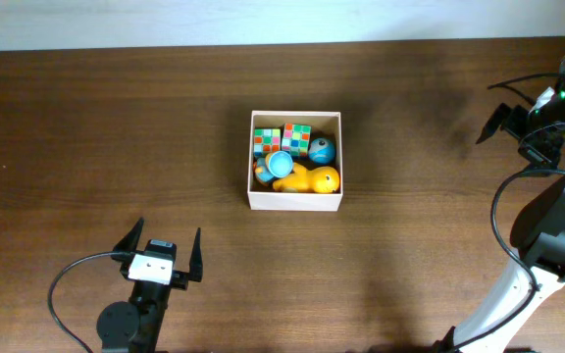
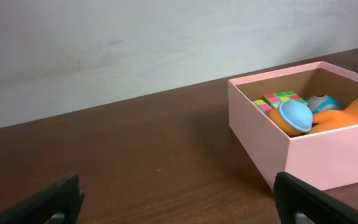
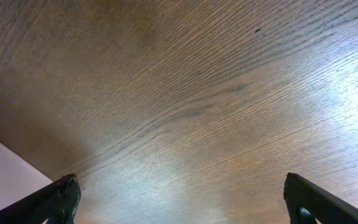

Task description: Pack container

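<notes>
The container [image 1: 294,202] sits near the middle of the table [image 1: 86,147], and the toys are inside it: two colour-tiled cubes [image 1: 267,138] [image 1: 296,136] along the far wall, a blue ball [image 1: 322,150] in the far right corner, and a yellow duck-like toy [image 1: 312,179] lying along the near wall. A pale blue rounded piece [image 1: 280,163] rests on something orange; from my left wrist view I cannot quite tell whether that is one toy or two.

My left gripper [image 1: 168,237] hangs near the front edge of the table, well apart from the box, fingers spread wide and holding nothing. My right gripper [image 1: 514,135] is far off to the right, also spread wide and empty, looking down at bare wood.

I see no loose toy on the table, so I judge the packing step complete or nearly so. I see no lid either. If anything is left for me, it is to confirm that nothing rides above the rim and to keep both arms clear of the thin walls.
</notes>
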